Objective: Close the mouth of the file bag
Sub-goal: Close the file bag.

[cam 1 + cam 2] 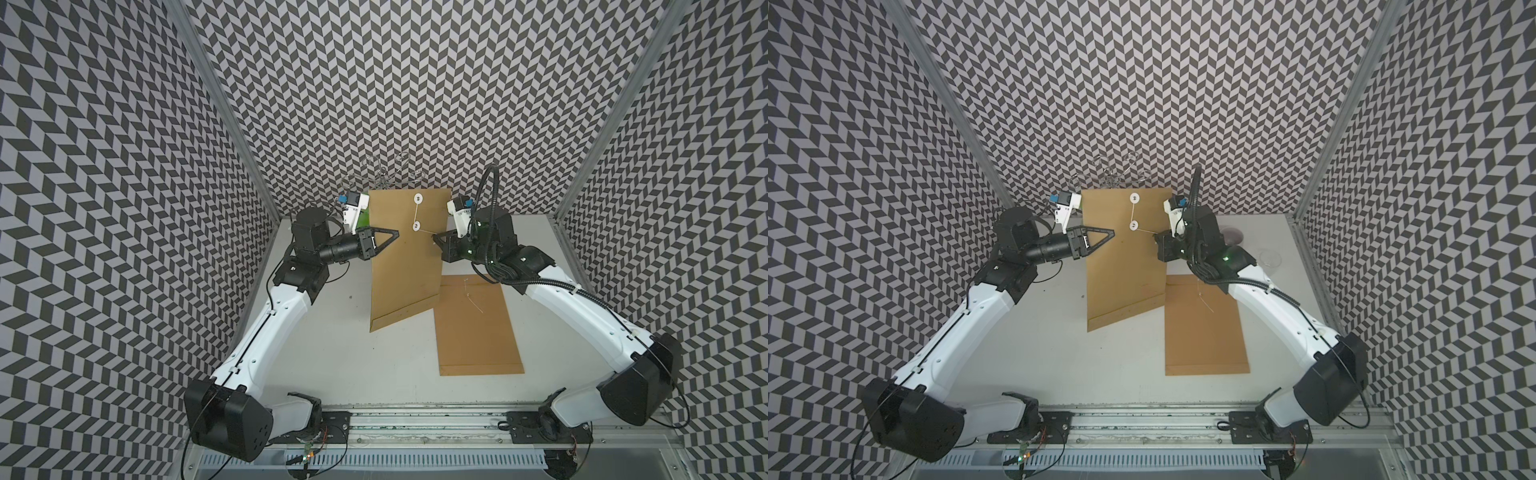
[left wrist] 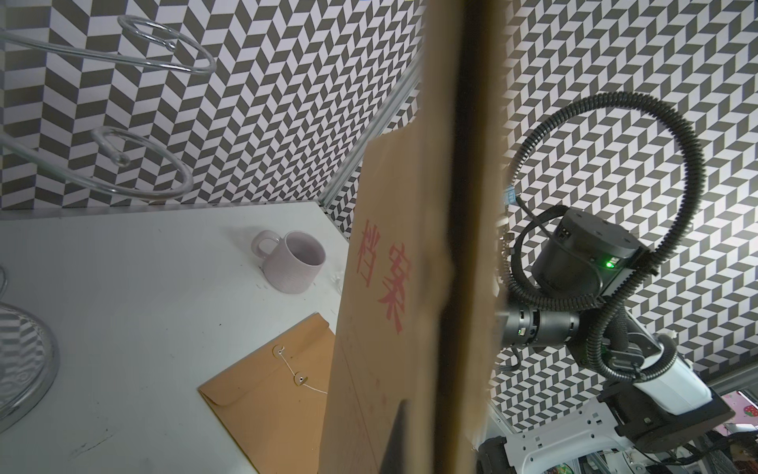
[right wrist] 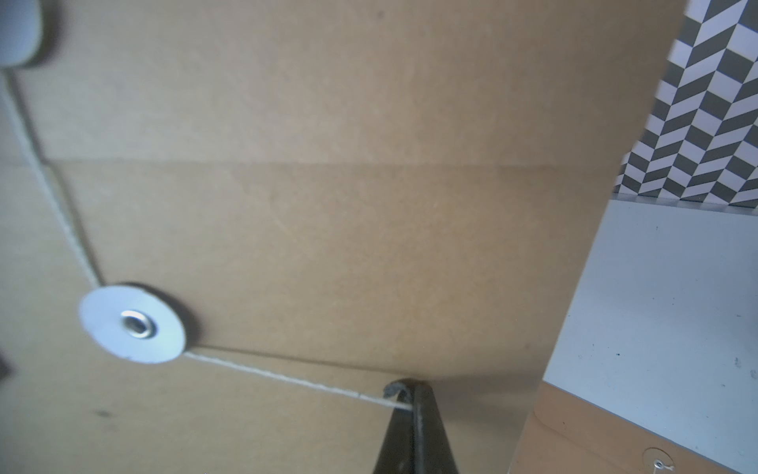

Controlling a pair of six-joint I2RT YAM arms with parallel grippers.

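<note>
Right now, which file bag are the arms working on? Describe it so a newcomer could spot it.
At the middle of the white table are two brown envelopes. Yours is the raised file bag, edge clamped by the left gripper, its string pinched by the right gripper; the second bag lies flat.

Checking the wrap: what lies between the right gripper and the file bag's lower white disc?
A taut white string, from the lower disc to the right gripper pinching it; clearest in the right wrist view.
</note>
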